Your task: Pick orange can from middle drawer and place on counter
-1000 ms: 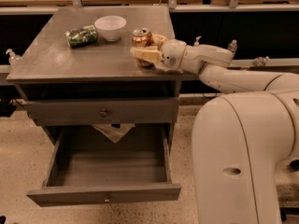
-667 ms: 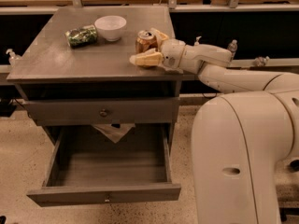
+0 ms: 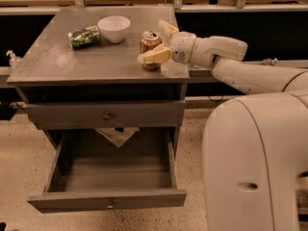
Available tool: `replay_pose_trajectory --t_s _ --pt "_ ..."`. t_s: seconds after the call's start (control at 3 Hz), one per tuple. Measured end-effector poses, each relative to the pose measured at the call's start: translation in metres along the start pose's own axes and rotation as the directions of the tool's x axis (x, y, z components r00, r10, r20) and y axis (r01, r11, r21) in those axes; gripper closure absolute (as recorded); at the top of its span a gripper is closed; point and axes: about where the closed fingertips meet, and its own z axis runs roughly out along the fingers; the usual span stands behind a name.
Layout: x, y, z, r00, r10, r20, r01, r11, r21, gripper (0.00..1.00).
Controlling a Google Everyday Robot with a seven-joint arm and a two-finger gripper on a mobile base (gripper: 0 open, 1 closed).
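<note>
The orange can (image 3: 149,43) is stood upright on the desk (image 3: 72,64) — the tool (image 3: 151,41) is held open around it, one finger at either side. Left of the can, a white bowl (image 3: 114,28) and green can (image 3: 84,36) are seen; below it, the middle drawer (image 3: 108,203) is pulled out.

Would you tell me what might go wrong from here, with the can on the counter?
1. The gripper straddles the orange can with its fingers open; a sideways pull-back might tip the can.
2. The can stands near the front right edge of the counter, so a knock may send it off.
</note>
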Motion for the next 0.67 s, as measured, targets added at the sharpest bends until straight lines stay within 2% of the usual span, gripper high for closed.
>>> replay_pose_trajectory --t_s 0.33,0.67 --pt "-0.05 0.001 -0.035 0.997 -0.08 -0.022 0.081 0.9955 0.049 0.0" --pt "-0.082 -0.006 -0.066 0.996 -0.088 0.0 0.088 0.99 0.11 0.0"
